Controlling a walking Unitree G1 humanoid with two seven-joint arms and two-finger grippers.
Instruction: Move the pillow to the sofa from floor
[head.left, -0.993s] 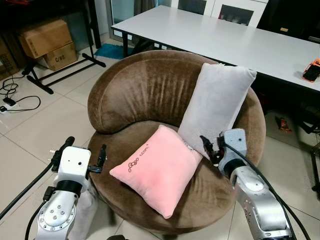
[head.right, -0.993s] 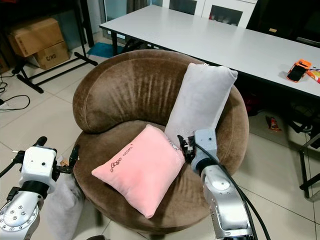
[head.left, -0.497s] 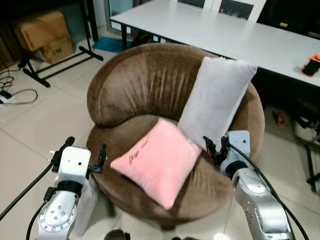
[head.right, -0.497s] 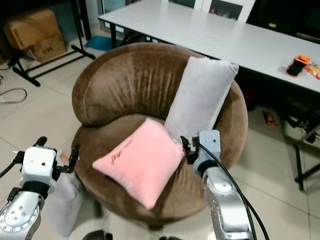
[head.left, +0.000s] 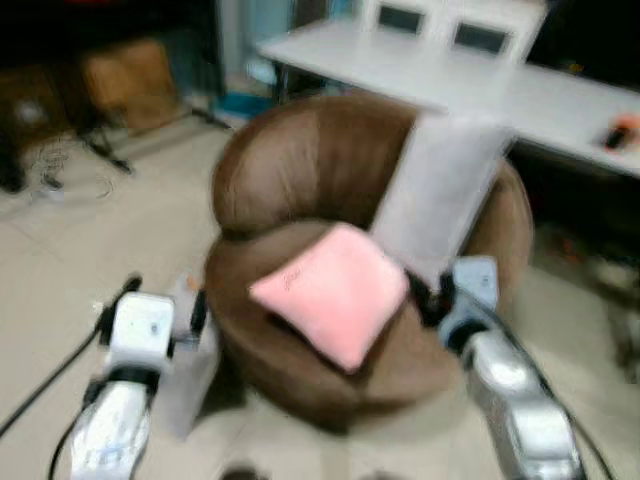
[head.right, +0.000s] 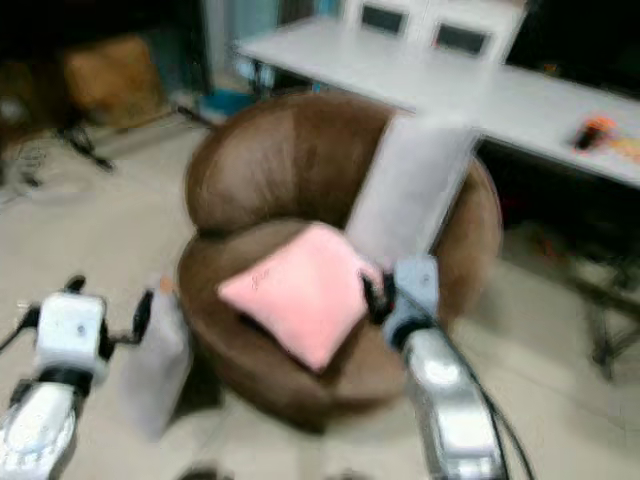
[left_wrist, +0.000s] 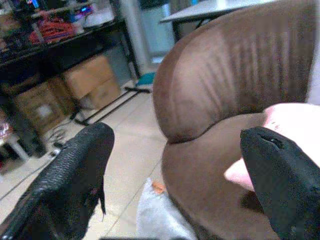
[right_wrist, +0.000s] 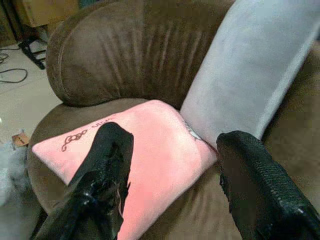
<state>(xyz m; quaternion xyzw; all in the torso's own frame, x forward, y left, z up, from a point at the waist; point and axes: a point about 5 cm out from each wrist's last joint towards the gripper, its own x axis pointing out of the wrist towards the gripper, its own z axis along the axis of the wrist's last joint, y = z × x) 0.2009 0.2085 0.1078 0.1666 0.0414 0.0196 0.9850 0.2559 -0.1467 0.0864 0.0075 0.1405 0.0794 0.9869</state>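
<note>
Change: since the earlier frame the camera has swung and blurred; the pillows lie as before.
Eye views: two pillows on the sofa (head.left: 300, 180): pink pillow (head.left: 335, 290) flat, corner forward; grey pillow (head.left: 440, 185) upright, long axis vertical. A third, pale pillow (head.right: 160, 355) stands on the floor beside the sofa; table (head.left: 480, 85) behind.
Left wrist: left gripper (left_wrist: 175, 165) spread, empty.
Right wrist: right gripper (right_wrist: 172, 165) spread above the pink pillow, empty.
</note>
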